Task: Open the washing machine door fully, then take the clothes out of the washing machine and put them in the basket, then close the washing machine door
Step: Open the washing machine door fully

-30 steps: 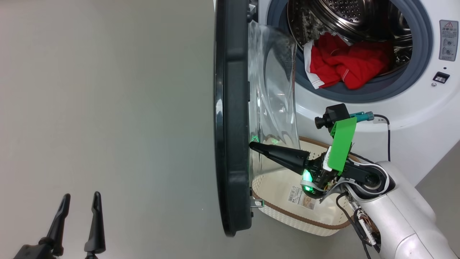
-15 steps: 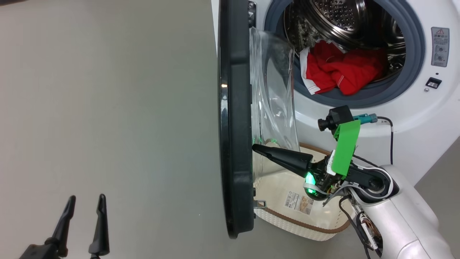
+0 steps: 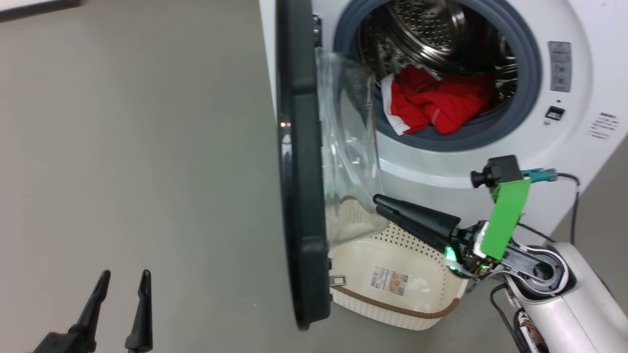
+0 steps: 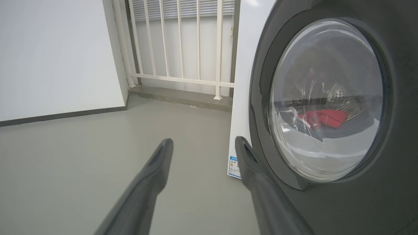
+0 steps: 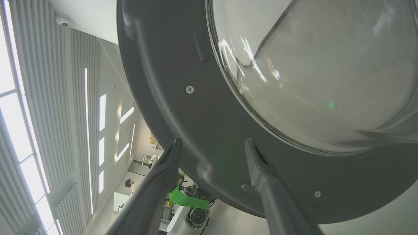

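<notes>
In front of the white washing machine (image 3: 431, 162), the washing machine door (image 3: 294, 196) stands swung out, edge-on to the head camera, its clear glass bowl (image 3: 348, 147) bulging toward the opening. Inside the steel drum (image 3: 431, 34) the red clothes (image 3: 431, 103) lie heaped at the lower front, their white trim draped onto the grey-blue gasket (image 3: 525, 98). The cream basket (image 3: 392, 304) sits on the floor (image 3: 147, 147) at the machine's foot, just beside the door's inner face, a sticker (image 3: 388, 282) on its base. The right tool (image 3: 378, 203) hangs above the basket, released, fingers parted and grasping nothing, tips near the door's inner rim; contact cannot be told. The left tool (image 3: 125, 274) hovers over the floor on the door's outer side, well apart, fingers spread and holding nothing.
</notes>
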